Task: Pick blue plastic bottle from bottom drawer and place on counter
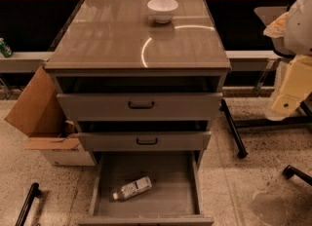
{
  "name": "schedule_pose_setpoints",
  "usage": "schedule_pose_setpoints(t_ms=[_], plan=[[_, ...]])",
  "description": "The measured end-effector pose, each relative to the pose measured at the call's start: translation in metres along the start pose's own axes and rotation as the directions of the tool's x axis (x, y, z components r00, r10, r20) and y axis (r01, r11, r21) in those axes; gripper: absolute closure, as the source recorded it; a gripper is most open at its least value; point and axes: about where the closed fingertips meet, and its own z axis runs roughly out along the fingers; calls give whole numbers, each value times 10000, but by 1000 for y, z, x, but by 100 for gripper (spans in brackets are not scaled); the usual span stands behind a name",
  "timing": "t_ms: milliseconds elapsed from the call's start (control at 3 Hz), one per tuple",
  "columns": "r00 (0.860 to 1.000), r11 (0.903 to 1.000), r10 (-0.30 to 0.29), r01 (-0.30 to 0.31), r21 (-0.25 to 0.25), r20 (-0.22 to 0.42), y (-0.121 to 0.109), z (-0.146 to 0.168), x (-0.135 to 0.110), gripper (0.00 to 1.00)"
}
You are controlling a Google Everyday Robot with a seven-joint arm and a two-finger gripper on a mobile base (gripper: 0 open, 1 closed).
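The blue plastic bottle (132, 189) lies on its side in the open bottom drawer (180, 191), left of the middle, with its white cap pointing to the lower left. The counter (117, 40) is the glossy grey-brown top of the cabinet. My gripper (286, 104) hangs at the end of the pale arm at the right edge of the camera view. It is well to the right of the cabinet, about level with the top drawer, and far from the bottle. It holds nothing that I can see.
A white bowl (163, 9) stands at the back of the counter. The two upper drawers (141, 105) with black handles are slightly pulled out. An open cardboard box (41, 118) sits on the floor to the left. Black chair legs (234, 135) stand to the right.
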Motion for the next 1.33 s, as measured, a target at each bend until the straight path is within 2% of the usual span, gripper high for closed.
schedule_pose_setpoints(t_ms=[333, 667, 1000, 1333], plan=[[10000, 10000, 0, 0, 0, 0, 0, 0, 0, 0], [9966, 9967, -709, 725, -375, 411, 6, 24, -17, 0], [9804, 9788, -1670, 1776, -1023, 1043, 29, 70, -40, 0], [9617, 9429, -2310, 2587, -2099, 1476, 75, 131, -56, 0]])
